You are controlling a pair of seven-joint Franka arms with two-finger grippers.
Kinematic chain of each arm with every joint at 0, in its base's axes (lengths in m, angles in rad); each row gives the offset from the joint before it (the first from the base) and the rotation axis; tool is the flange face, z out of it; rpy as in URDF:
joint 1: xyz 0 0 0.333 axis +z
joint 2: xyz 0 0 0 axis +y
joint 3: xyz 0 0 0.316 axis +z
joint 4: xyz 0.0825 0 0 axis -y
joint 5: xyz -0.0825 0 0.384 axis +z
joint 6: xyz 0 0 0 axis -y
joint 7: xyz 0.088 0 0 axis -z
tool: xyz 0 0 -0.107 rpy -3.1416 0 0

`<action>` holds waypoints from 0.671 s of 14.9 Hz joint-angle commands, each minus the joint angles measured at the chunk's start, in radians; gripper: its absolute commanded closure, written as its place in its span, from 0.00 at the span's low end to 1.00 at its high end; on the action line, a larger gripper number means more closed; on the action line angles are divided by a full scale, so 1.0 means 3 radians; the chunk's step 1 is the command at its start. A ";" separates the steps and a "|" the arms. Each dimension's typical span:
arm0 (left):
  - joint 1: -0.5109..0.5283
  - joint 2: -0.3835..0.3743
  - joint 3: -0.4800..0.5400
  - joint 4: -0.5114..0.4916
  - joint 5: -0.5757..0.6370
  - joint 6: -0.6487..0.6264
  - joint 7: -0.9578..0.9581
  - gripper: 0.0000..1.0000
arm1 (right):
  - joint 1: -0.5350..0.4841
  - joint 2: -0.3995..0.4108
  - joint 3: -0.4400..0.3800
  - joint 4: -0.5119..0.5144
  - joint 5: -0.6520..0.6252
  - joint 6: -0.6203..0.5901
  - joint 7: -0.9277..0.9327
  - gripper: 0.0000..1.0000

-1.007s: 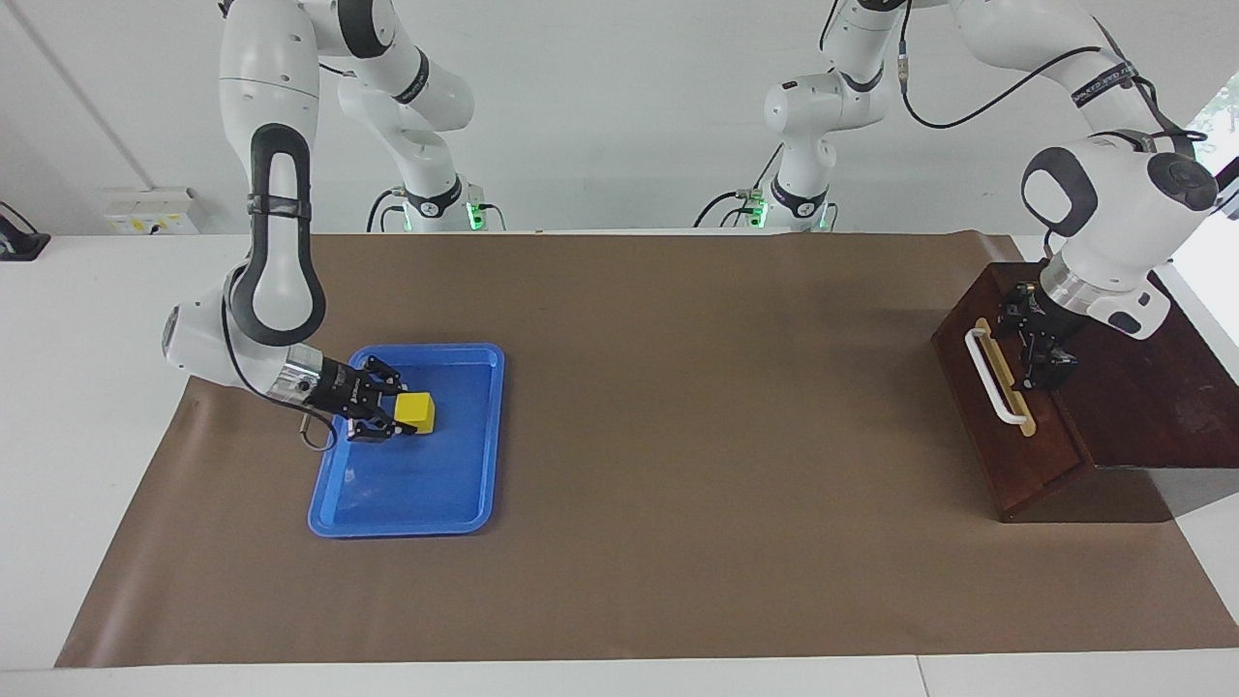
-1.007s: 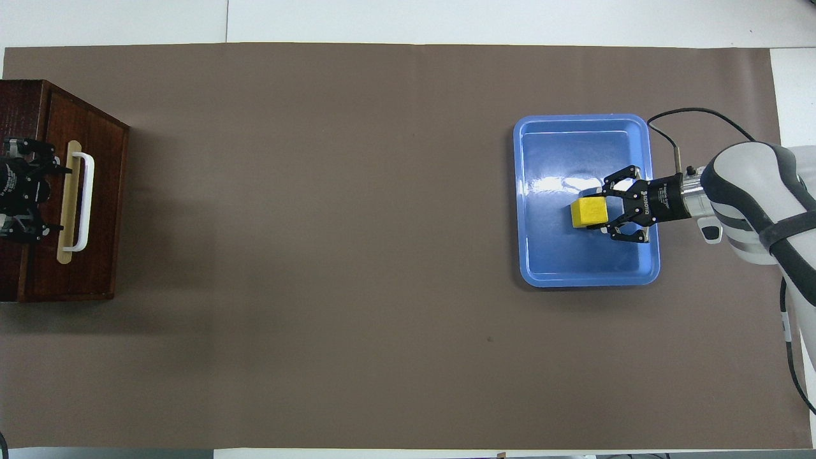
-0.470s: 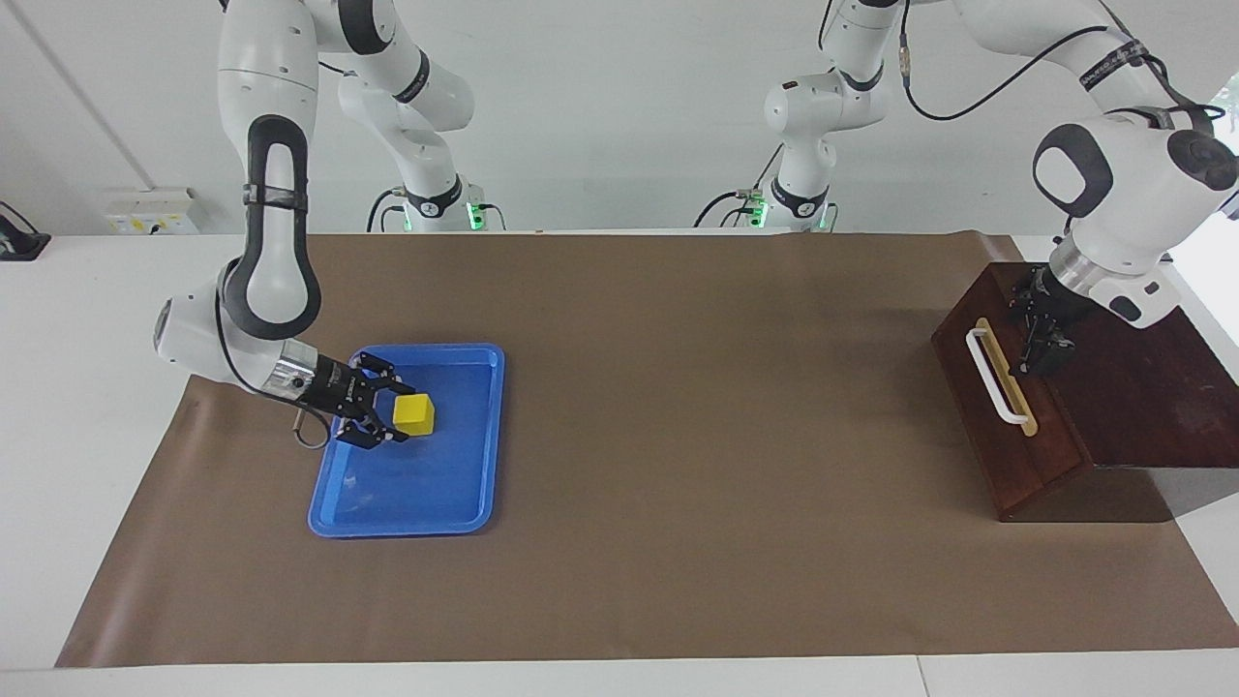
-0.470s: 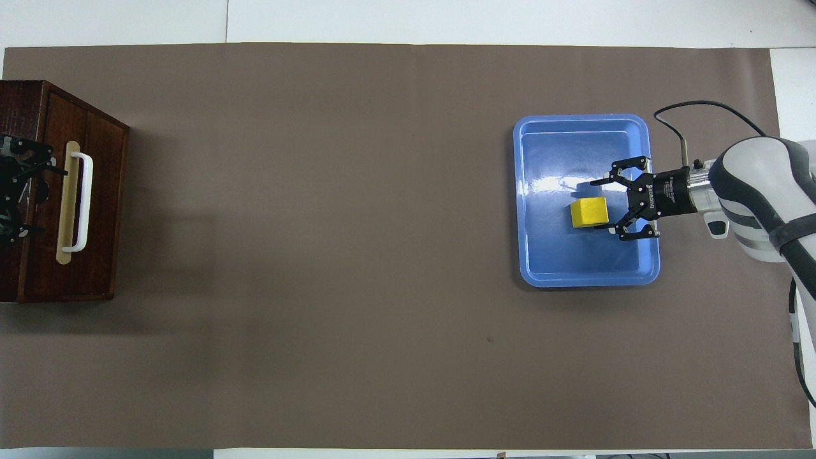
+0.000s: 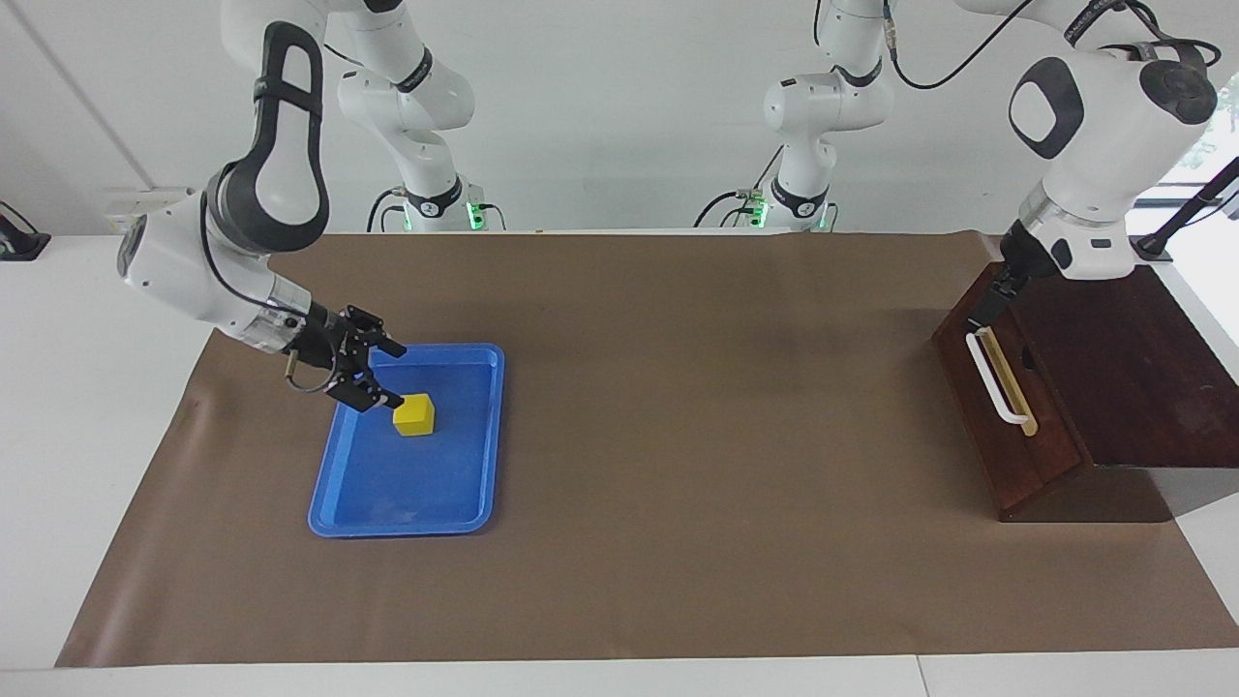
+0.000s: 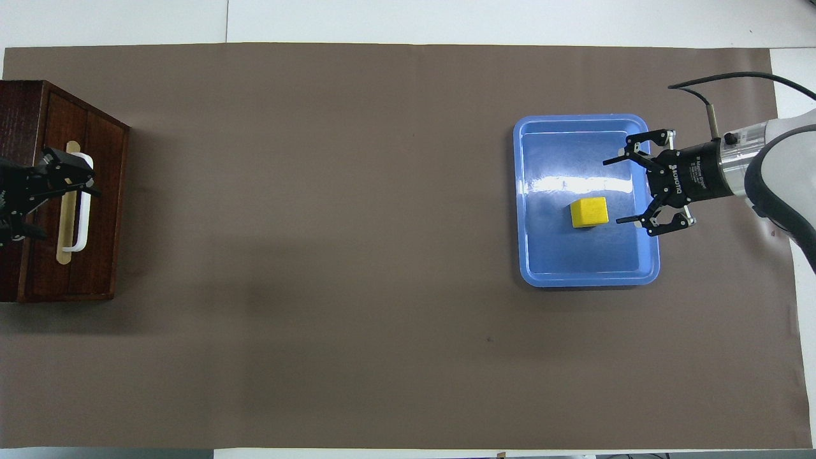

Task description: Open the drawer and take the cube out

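Overhead view shows the cube [image 6: 589, 212], small, bright yellow and solid, resting free in the blue tray [image 6: 548, 268], likely set there as its drop-off. Just beside the cube, over the tray's rim, the right gripper [image 6: 642, 190] has its jaws spread wide, empty. The drawer [image 5: 997, 426] sits closed, well apart from the cube; above its white handle [image 5: 997, 378] the left gripper [image 5: 987, 308] holds nothing, jaws open.

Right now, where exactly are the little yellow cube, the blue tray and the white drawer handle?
yellow cube [image 6: 589, 211]: overhead view, middle of its top face.
blue tray [image 6: 577, 123]: overhead view, bare rim farthest from the robots.
white drawer handle [image 5: 997, 387]: facing view, middle of the bar.
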 commanded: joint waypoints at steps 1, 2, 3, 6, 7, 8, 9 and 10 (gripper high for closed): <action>-0.0119 0.0009 0.0034 0.0126 0.0004 -0.0296 0.0699 0.00 | -0.0022 -0.0078 0.0026 0.0320 -0.0355 -0.0395 -0.0047 0.00; -0.0124 -0.0002 0.0034 0.0158 -0.0026 -0.0389 0.0868 0.00 | -0.0017 -0.0124 0.0046 0.0448 -0.0518 -0.0533 -0.0164 0.00; -0.0119 -0.0042 0.0029 0.0143 -0.0042 -0.0430 0.0996 0.00 | 0.0003 -0.0185 0.0067 0.0526 -0.0682 -0.0615 -0.0358 0.00; -0.0058 -0.0073 -0.0099 0.0138 -0.0047 -0.0512 0.1288 0.00 | 0.0177 -0.0420 0.0082 0.0588 -0.1193 -0.0682 -0.1011 0.00; -0.0012 -0.0073 -0.0130 0.0117 -0.0047 -0.0467 0.1319 0.00 | 0.0197 -0.0487 0.0087 0.0583 -0.1291 -0.0723 -0.1353 0.00; -0.0007 -0.0073 -0.0155 0.0112 -0.0052 -0.0441 0.1330 0.00 | 0.0213 -0.0508 0.0087 0.0588 -0.1373 -0.0754 -0.1660 0.00; -0.0007 -0.0068 -0.0166 0.0127 -0.0057 -0.0441 0.1365 0.00 | 0.0208 -0.0538 0.0082 0.0588 -0.1500 -0.0769 -0.2008 0.00; -0.0007 -0.0058 -0.0161 0.0143 -0.0103 -0.0420 0.1452 0.00 | 0.0203 -0.0589 0.0087 0.0567 -0.1603 -0.0815 -0.2376 0.00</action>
